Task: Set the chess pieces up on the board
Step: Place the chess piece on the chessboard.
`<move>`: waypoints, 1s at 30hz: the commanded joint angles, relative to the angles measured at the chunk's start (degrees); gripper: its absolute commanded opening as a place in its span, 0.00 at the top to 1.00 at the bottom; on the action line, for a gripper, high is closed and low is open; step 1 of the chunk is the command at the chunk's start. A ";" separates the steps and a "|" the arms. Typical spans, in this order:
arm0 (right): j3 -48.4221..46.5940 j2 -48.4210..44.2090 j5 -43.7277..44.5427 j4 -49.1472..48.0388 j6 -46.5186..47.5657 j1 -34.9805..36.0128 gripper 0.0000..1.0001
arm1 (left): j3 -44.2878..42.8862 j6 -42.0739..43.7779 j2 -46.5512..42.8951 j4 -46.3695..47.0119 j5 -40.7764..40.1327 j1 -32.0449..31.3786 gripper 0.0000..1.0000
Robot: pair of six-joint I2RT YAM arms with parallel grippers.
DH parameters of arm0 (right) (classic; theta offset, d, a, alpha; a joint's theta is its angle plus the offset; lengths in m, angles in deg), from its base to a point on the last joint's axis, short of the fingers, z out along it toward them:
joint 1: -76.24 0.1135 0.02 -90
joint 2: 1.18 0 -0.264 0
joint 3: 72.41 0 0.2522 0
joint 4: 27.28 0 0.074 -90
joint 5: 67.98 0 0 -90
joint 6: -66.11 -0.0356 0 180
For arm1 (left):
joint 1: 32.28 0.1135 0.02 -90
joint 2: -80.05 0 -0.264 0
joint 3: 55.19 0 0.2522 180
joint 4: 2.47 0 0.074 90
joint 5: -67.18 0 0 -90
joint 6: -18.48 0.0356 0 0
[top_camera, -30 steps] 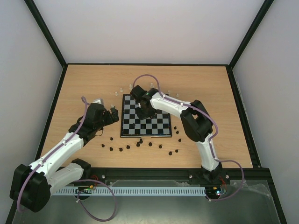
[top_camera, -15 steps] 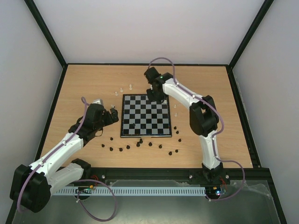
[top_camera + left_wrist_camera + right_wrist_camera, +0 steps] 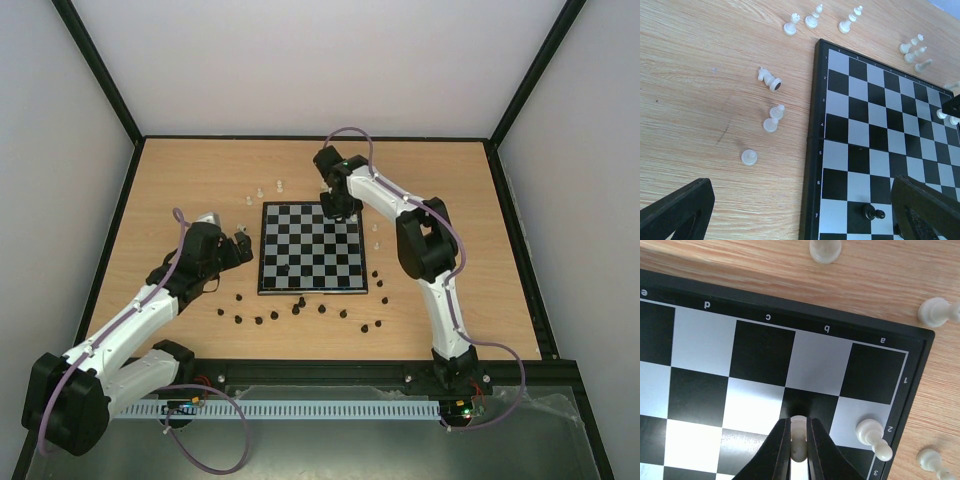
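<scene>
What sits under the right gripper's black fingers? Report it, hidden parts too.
A small white chess piece, pinched by the right gripper above the black-and-pale checkered board near its corner. The fingers hide its base, so contact with the board cannot be seen.

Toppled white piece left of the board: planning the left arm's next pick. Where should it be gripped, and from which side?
Grip the toppled piece across its narrow middle, coming straight down. It lies on its side on the table, round base turned toward the board, so the left gripper should probably close across its length, clear of the wider base.
</scene>
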 commanded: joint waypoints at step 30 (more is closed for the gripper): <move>-2.30 -0.85 -0.05 4.61 0.60 -0.91 0.76 | 0.53 0.64 1.01 1.87 1.19 1.23 0.00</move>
